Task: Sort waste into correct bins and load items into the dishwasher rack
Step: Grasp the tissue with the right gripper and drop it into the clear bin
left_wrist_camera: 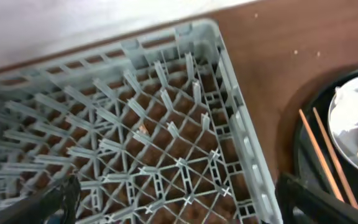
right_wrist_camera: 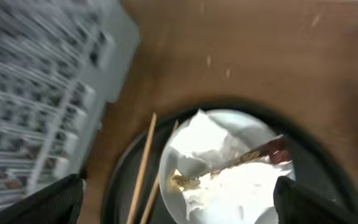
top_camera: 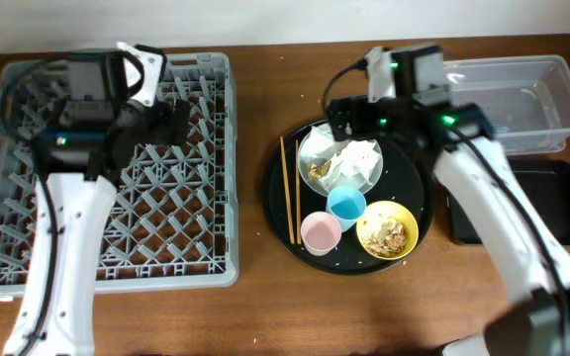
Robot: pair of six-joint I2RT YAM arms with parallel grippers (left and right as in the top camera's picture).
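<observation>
Overhead view of a wooden counter with two robot arms. On the left sits a large grey dishwasher rack with rows of upright pegs. The left gripper hovers over its far right part, jaws spread wide apart. At centre, a round black tray carries a pale plate with crumpled white napkins and brown bits on it. Two chopsticks lie side by side just left of the plate. Nearer are a pink cup, a light-blue cup just beside it, and a yellow bowl with tan food scraps inside. The right gripper hangs above the plate's far edge, jaws wide apart. At far right stand a clear tub and, nearer, a black rectangular tray.
</observation>
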